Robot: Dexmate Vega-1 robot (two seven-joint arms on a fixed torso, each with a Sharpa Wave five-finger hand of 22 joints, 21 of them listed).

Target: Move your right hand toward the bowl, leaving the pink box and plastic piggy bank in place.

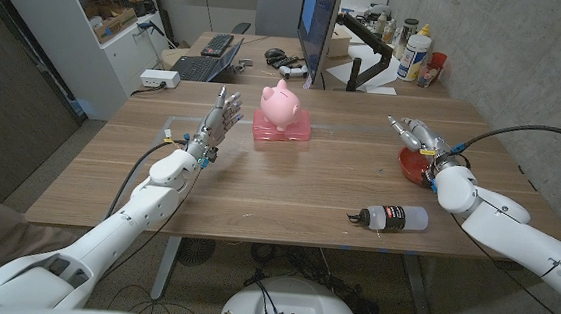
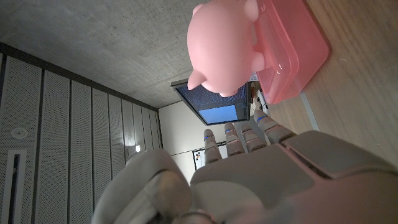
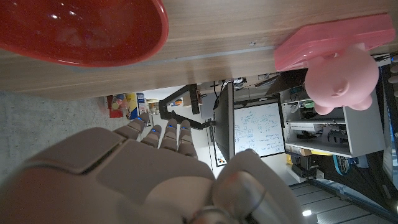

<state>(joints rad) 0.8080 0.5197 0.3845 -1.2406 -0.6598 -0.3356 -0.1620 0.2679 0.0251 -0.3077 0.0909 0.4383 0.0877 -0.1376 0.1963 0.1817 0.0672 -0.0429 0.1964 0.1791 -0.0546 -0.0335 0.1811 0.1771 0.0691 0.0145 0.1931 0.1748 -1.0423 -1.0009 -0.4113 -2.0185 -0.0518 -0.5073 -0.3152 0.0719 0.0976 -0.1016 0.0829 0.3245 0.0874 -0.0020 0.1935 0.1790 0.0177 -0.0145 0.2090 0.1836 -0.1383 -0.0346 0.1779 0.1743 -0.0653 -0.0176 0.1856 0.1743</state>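
Wooden table [image 1: 288,193]: red bowl [image 1: 412,165] at 3 o'clock, likely rigid, light, slippery, best approached at its rim; right hand [image 1: 418,136] hovers over it, fingers loosely extended, empty; piggy bank [image 1: 281,105] on pink box [image 1: 283,129] at 12.

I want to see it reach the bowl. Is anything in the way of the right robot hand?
No, nothing visible blocks it. The right robot hand is already over the red bowl. The piggy bank sits on the pink box far off to the side, and the bottle lies nearer the table's front edge.
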